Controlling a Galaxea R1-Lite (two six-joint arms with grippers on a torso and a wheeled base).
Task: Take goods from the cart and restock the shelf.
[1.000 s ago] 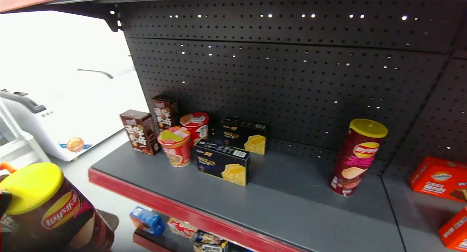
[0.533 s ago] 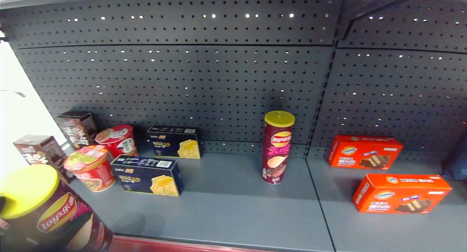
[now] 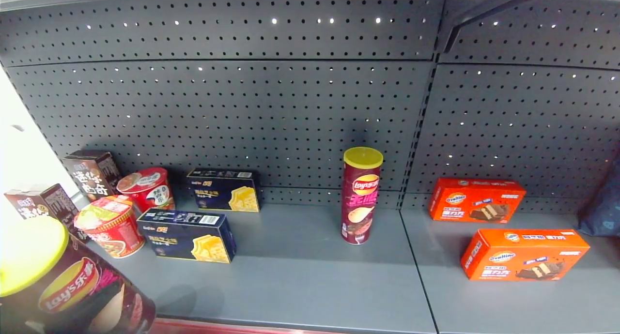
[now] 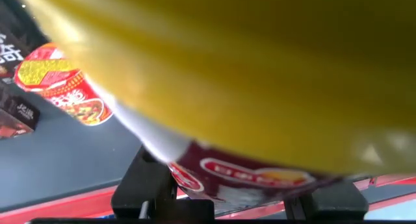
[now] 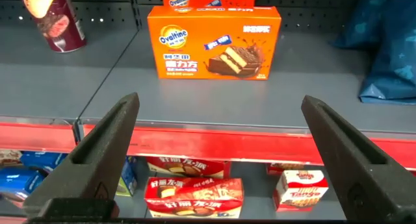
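Note:
A dark red chips can with a yellow lid (image 3: 63,285) is tilted at the lower left of the head view, in front of the shelf's left end. My left gripper (image 4: 237,198) is shut on it, with black fingers (image 4: 149,191) on either side of the can's body (image 4: 260,175). A second chips can (image 3: 361,196) stands upright mid-shelf near the pegboard back. My right gripper (image 5: 221,159) is open, in front of the shelf's red front edge (image 5: 260,146), facing an orange box (image 5: 214,42).
On the grey shelf (image 3: 310,276), two navy boxes (image 3: 186,235), two red noodle cups (image 3: 111,225) and two brown boxes (image 3: 92,172) crowd the left. Two orange boxes (image 3: 525,254) and a blue bag (image 3: 603,203) lie at the right. Bare shelf surrounds the standing can. More goods (image 5: 195,195) sit below.
The head camera has swung right, bringing the shelf's right section and orange boxes into view. The held can stays at lower left, now slightly lower in the picture.

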